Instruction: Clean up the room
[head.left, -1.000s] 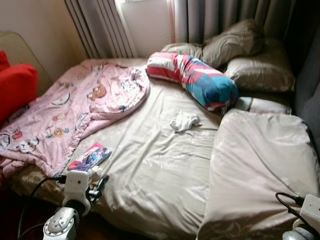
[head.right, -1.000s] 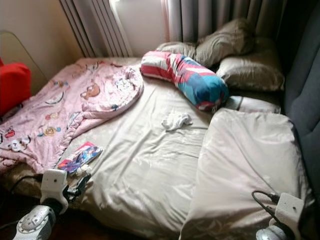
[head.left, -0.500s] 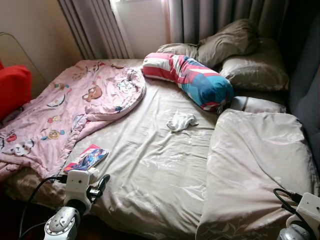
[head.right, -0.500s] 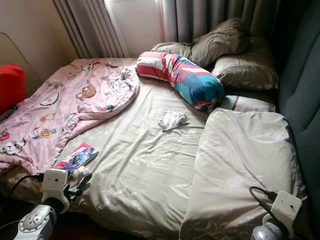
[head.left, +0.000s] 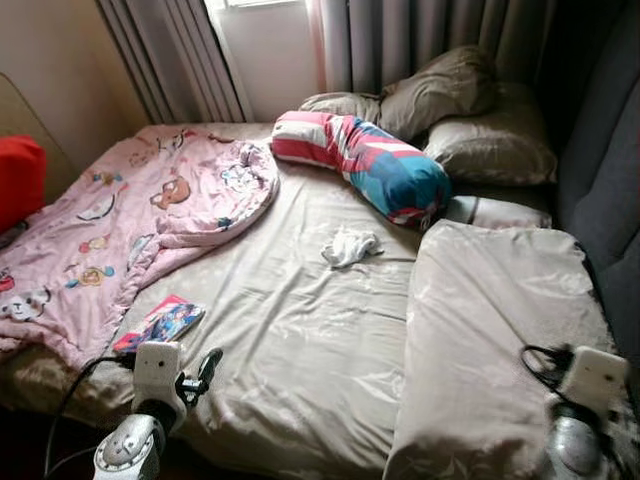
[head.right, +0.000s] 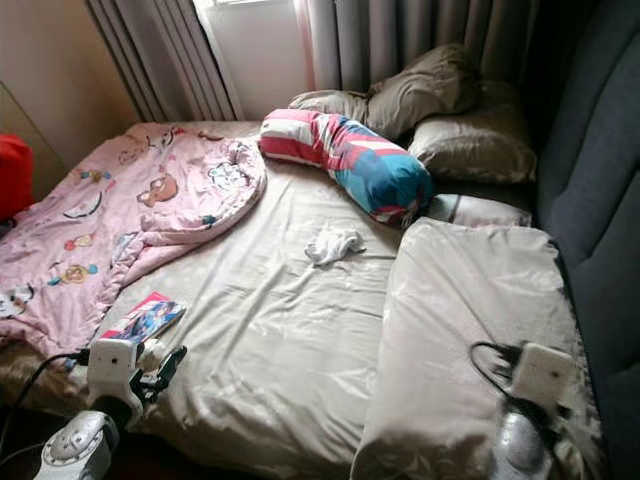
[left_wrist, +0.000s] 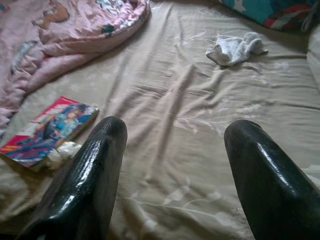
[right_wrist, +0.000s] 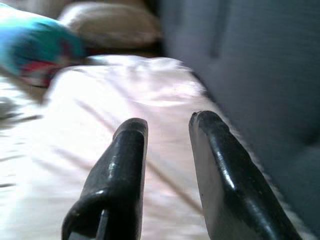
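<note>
A: Progress is hardly seen yet. The bed (head.left: 300, 330) is left untidy: a pink blanket (head.left: 130, 225) is crumpled over its left side, a small white cloth (head.left: 349, 246) lies in the middle of the sheet, and a colourful booklet (head.left: 160, 325) is lying near the front edge, just beside the blanket.

B: And the grippers, what is held by them?

A: Nothing is held. The left gripper (left_wrist: 175, 150) is kept at the front edge of the bed, near the booklet, with its jaws spread wide. The right gripper (right_wrist: 167, 130) is raised over the folded beige cover (head.left: 500, 330) on the right side, with its jaws parted only a little and empty.

B: So what is left?

A: Almost everything, it is judged: the booklet and the cloth are to be removed, the blanket to be folded. The striped bolster (head.left: 365, 165) and the pillows (head.left: 470, 120) may need to be arranged too.
</note>
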